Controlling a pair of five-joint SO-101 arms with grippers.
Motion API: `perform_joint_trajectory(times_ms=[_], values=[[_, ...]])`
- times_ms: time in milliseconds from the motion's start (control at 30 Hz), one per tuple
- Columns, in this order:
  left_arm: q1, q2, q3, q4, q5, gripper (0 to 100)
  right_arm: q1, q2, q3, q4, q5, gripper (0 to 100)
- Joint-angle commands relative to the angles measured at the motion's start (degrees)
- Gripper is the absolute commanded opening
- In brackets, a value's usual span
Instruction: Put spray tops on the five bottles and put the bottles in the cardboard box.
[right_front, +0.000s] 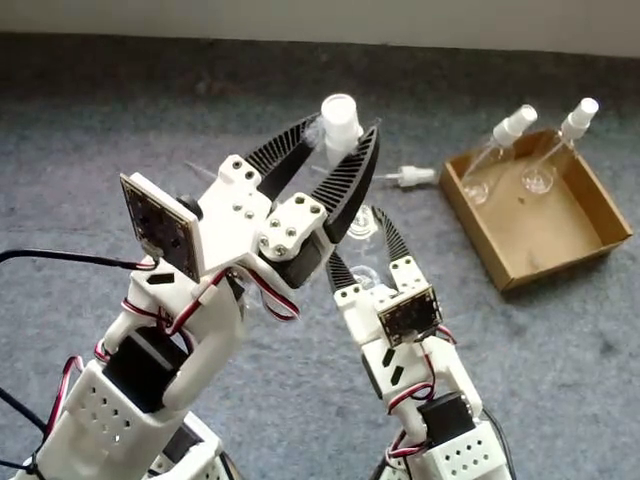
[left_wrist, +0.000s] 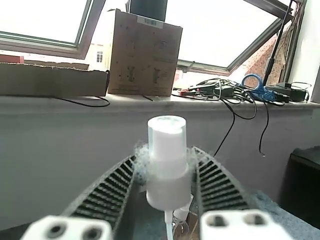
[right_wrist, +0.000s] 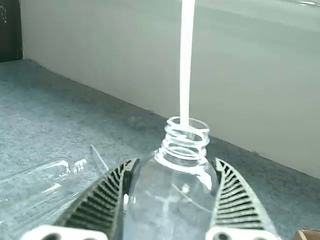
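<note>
Grey carpet-like cloth covers the bench, and a pale wall stands along its far edge. Near the middle of the bench the left pincer is raised and clamped on a white spray top, with one ribbed finger on each side of its collar. The thin white tube of this top hangs straight down, and its lower end is at the mouth of the clear bottle. The right pincer is directly under the left one and is closed around the shoulders of this bottle, holding it upright.

Close to the right edge, toward the far side, is the cardboard box. Two bottles with tops already on lean inside it, against its far wall. A loose spray top lies on the cloth just beside the box's left corner. Another bottle without top lies on its side near the right pincer.
</note>
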Motion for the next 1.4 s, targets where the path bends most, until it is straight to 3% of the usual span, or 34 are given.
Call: perform_joint_trajectory(times_ms=[0,733,1367], values=[[0.57,-1.01,-1.36,0.26,0.88,0,-0.57,-0.48,8.48,-0.92,0.35,13.0],[-4.79,-1.01,5.05,-10.9,0.88,0,-0.57,-0.22,8.48,-0.84,0.26,13.0],[-4.09,-1.63,5.14,-10.81,0.97,0,-0.57,-0.22,8.48,-0.84,0.26,13.0]])
